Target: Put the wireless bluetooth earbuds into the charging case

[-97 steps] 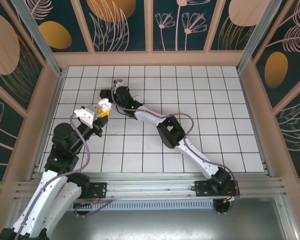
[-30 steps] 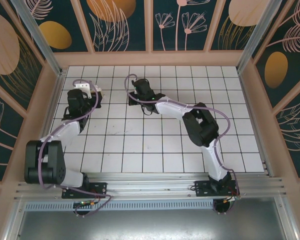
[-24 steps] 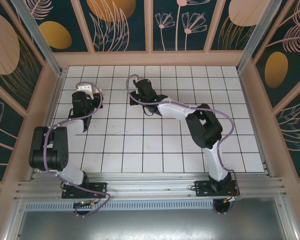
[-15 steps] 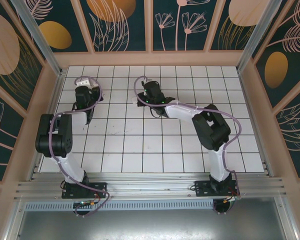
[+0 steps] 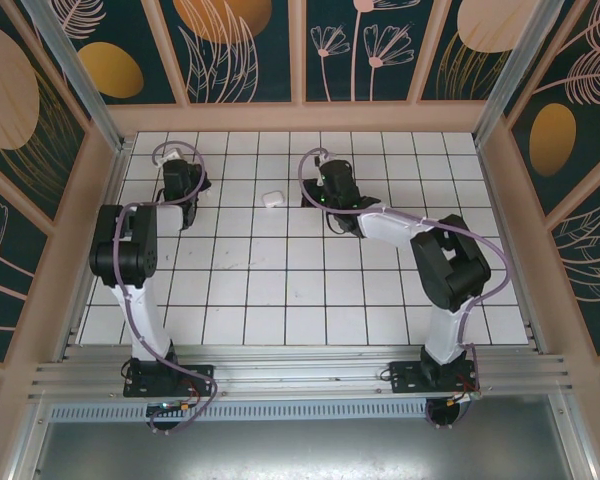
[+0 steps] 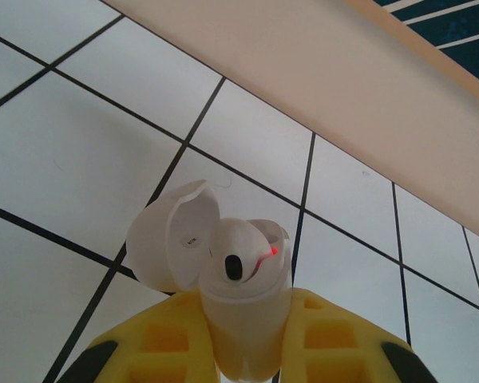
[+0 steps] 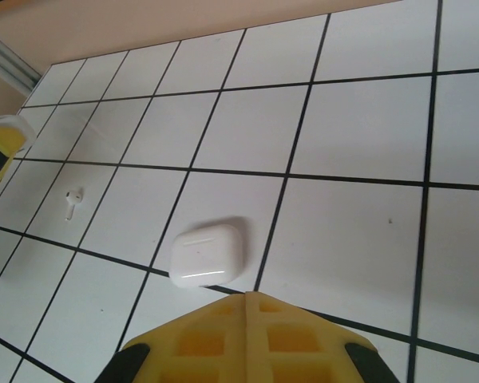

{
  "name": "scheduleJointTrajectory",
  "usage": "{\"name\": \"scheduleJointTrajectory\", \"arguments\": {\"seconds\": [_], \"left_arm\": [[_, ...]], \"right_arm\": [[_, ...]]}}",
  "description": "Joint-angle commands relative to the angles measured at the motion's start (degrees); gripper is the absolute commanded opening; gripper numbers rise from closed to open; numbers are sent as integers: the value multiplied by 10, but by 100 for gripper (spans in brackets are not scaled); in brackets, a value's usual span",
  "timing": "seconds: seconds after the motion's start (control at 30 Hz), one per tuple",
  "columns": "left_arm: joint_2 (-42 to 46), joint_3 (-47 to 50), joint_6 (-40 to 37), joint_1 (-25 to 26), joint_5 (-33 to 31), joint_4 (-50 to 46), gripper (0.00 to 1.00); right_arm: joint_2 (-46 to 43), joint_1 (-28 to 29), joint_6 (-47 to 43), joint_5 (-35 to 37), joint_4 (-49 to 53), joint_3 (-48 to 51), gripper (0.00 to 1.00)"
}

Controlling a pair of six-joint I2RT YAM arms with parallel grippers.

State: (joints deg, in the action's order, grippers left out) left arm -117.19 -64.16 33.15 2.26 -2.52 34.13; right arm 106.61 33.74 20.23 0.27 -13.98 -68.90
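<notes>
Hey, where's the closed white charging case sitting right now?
Right wrist view: the closed charging case lies on the tiles just ahead of the right hand. Top view: toward the far side, just left of that hand.

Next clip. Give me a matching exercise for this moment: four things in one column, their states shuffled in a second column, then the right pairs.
Things
1. open case
2. closed case
3. loose earbud
4. right gripper

States
A. shut, holding nothing
B. lying on the tiles just ahead of the right gripper
C. clamped in the left gripper, lid flipped back
D. lying alone on the tiles, apart from both cases

Pairs: 1-C, 2-B, 3-D, 4-A
</notes>
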Motion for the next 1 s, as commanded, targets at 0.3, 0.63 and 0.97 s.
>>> {"name": "scheduleJointTrajectory", "arguments": {"seconds": [0.3,0.63,0.97], "left_arm": [[-78,-100,55,5,10,-114,0],[-107,-144,54,20,10,-179,0],[-63,-82,69,47,-21,-169,0]], "right_arm": [[-62,-20,-4,-19,-50,55,0],[-99,-49,-7,-21,-61,91,0],[-140,-63,-6,-26,-65,129,0]]}}
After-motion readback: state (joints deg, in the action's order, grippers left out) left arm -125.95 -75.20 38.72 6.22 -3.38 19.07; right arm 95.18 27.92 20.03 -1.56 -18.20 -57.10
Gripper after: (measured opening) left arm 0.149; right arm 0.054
